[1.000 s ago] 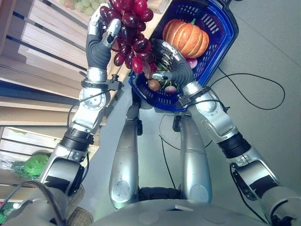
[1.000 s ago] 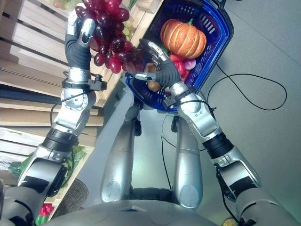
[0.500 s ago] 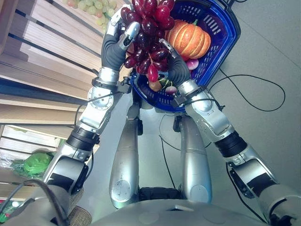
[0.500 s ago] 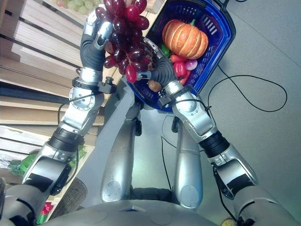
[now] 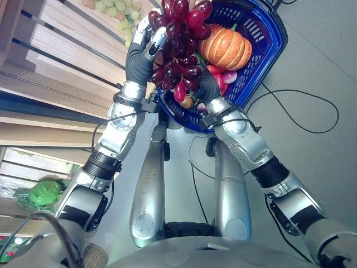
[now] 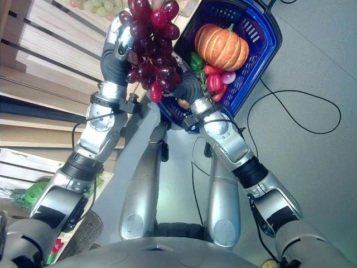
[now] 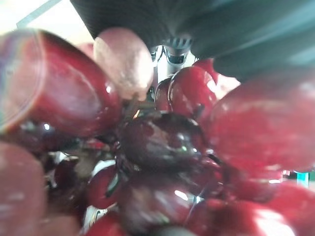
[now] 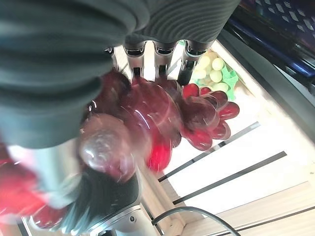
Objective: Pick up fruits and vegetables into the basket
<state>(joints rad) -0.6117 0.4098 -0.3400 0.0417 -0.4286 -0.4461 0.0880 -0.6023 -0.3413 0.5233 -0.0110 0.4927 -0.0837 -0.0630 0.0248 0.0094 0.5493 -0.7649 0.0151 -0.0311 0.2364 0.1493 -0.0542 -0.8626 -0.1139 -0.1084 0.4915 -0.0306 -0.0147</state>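
Fingers (image 5: 146,29) of the left hand (image 5: 139,53) curled round the upper part of a bunch of red grapes (image 5: 181,47), thumb tip pressed in against the berries, so a firm hold. Bunch hanging down past those fingers, over the near rim of the blue basket (image 5: 266,49) rather than inside it. In the left wrist view, dark red berries crowded right up against the palm. Just beyond the fingertips, green grapes (image 5: 114,8) lying on a pale wooden slatted shelf (image 5: 50,61). Farther along the shelving, well apart from the fingers, something green and leafy (image 5: 42,194), too small to name. To the right of the bunch, the right hand (image 6: 188,85) raised against the grapes' far side, beside the basket's near rim; its fingers (image 8: 162,49) running straight along the cluster in the right wrist view, touching berries and possibly cupping them from below, though closure hard to judge with the bunch in front. Past that hand, inside the basket: an orange pumpkin (image 5: 226,47) toward the far end, a green pepper (image 6: 195,60) and a red pepper (image 6: 215,82) nearer the fingers, a pink round vegetable (image 6: 228,77) beside the red one, and a brownish round fruit (image 5: 186,103) at the near end, partly hidden by hanging grapes. Grey floor (image 5: 312,84) to the right of the basket.
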